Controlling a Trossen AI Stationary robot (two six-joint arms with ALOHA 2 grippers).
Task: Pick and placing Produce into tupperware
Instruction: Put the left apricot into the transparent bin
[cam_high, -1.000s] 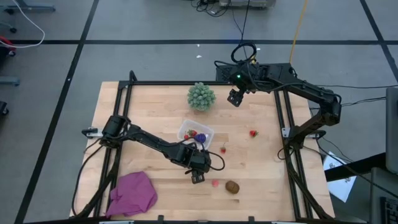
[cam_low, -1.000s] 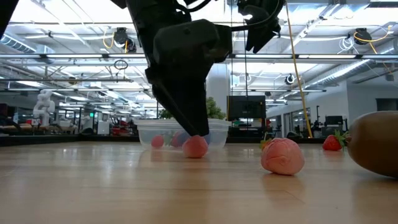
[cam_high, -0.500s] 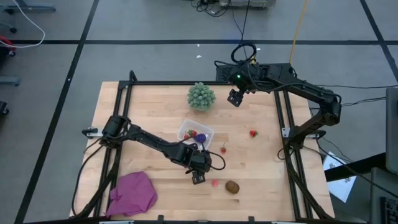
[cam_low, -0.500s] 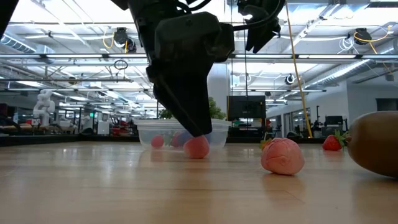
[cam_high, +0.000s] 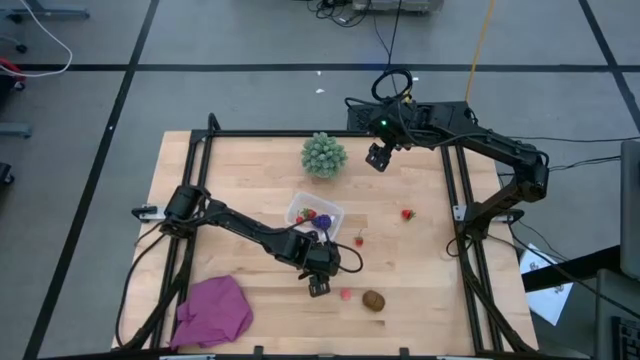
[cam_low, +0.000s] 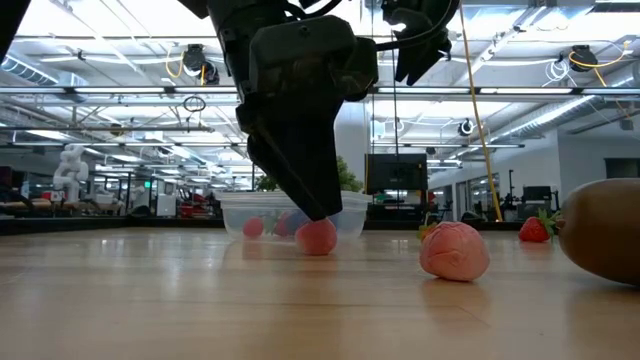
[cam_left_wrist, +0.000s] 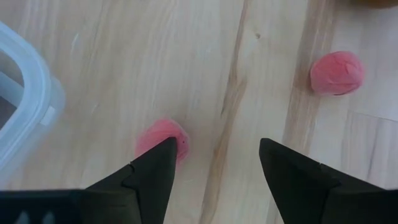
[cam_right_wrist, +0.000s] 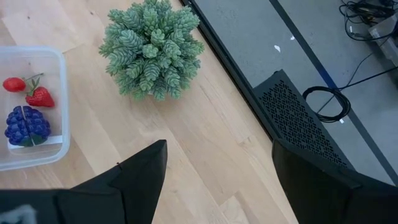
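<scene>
My left gripper (cam_high: 318, 283) is open and low over the table, just near of the clear tupperware (cam_high: 315, 214). A pink berry piece (cam_left_wrist: 160, 138) lies on the wood at one fingertip, not in the gap between the fingers. The tupperware holds a purple piece (cam_right_wrist: 26, 126) and two red pieces (cam_right_wrist: 37, 96). A second pink piece (cam_high: 346, 294), a brown oval piece (cam_high: 374, 300), a small red piece (cam_high: 359, 240) and a strawberry (cam_high: 407, 214) lie loose on the table. My right gripper (cam_high: 377, 157) waits open, raised near the table's far edge. My left gripper comes down slanting from above, and one fingertip (cam_left_wrist: 163, 152) stands over the upper side of the pink piece (cam_low: 316, 238), which rests on the table. I cannot tell whether that fingertip touches it. The other finger is over bare wood.
A pale-green spiky ball (cam_high: 324, 155) stands on the table's far side, beside my right gripper. A magenta cloth (cam_high: 213, 310) lies at the near left corner. Black frame rails (cam_high: 190, 200) run along the table's left and right sides.
</scene>
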